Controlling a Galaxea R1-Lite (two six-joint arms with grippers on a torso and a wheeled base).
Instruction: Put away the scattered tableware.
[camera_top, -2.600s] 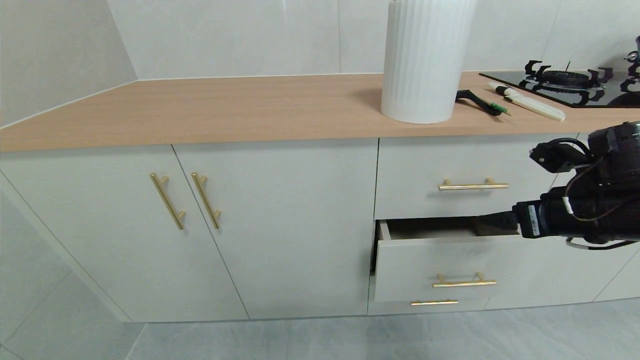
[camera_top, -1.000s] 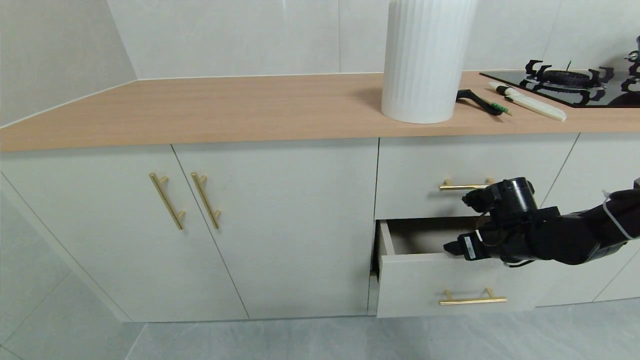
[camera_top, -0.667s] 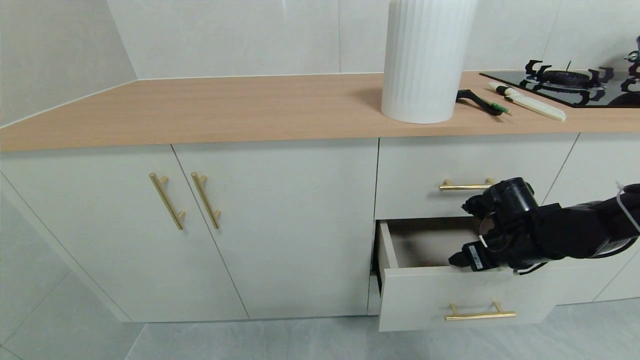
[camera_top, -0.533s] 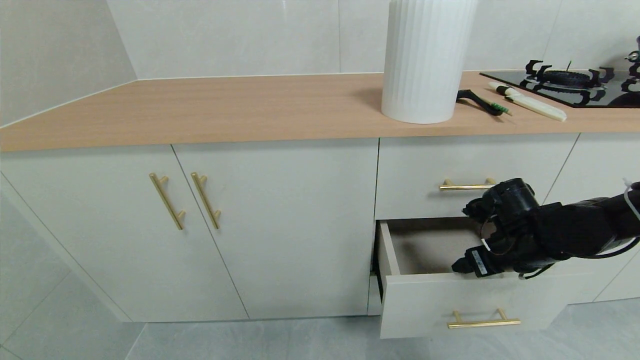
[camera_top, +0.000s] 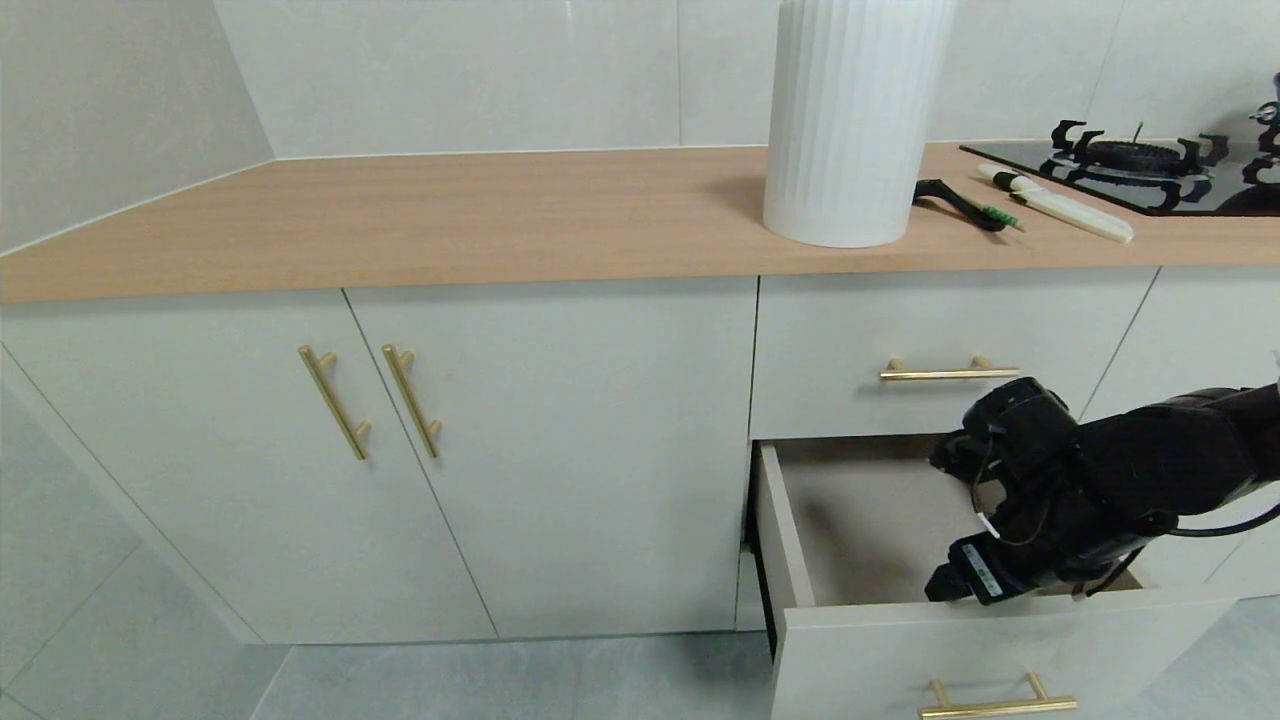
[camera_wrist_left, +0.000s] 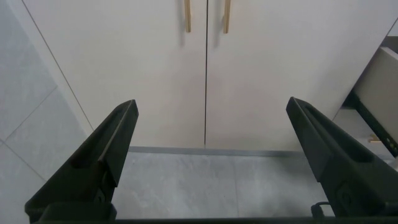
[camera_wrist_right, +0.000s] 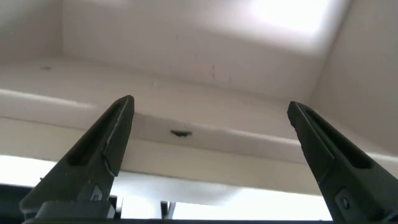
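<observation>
The right gripper's (camera_top: 958, 583) fingers (camera_wrist_right: 99, 162) are spread wide with nothing between them. They sit low inside the open drawer (camera_top: 800, 560), just behind its front panel; from here I can't tell whether they touch the panel. Past the tips, the right wrist view looks down on the drawer's pale floor and the inside of its front panel. The drawer stands pulled well out beneath a closed upper drawer (camera_top: 940, 345).

The left gripper's (camera_wrist_left: 211, 106) fingers (camera_wrist_left: 106, 155) are also wide apart and hold nothing. They face a pair of closed cupboard doors (camera_wrist_left: 205, 68) and the grey floor (camera_wrist_left: 205, 186) below them.

The tableware lies up on the wooden tabletop (camera_top: 450, 215), well apart from the drawer. A black-handled utensil (camera_top: 955, 200) rests just beside a tall white ribbed container (camera_top: 850, 120), on its right side. A cream-coloured utensil (camera_top: 1065, 208) lies near it, between it and the hob (camera_top: 1130, 165).
</observation>
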